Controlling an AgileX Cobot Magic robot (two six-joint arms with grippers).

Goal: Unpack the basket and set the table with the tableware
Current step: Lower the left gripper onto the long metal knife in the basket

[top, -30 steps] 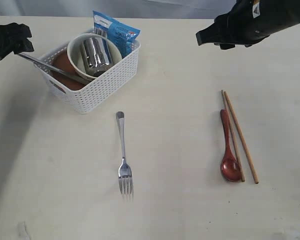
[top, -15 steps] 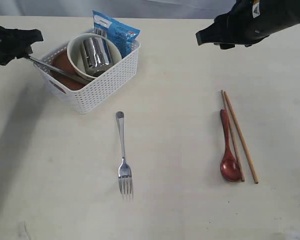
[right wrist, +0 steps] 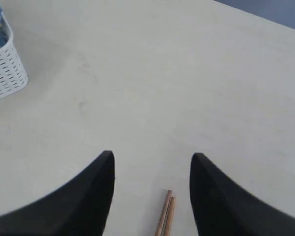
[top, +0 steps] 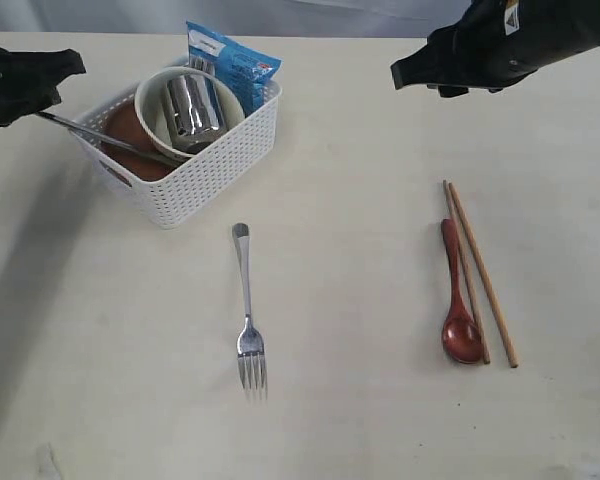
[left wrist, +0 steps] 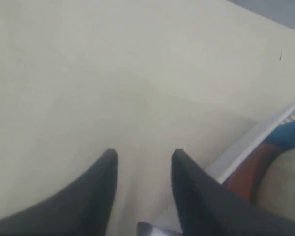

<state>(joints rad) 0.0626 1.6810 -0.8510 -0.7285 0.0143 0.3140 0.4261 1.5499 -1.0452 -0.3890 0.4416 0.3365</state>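
Matte cream table (top: 360, 200) bears perforated white basket (top: 215, 165), steel fork (top: 245, 300).

1. table (top: 360, 420): pale cream, smooth matte top, fills nearly the whole exterior view.
2. backdrop (top: 310, 15): grey-white, folded like cloth, along the far edge.
Light: soft, even; 1 broad faint shadow (top: 20, 290) on the table's left side.
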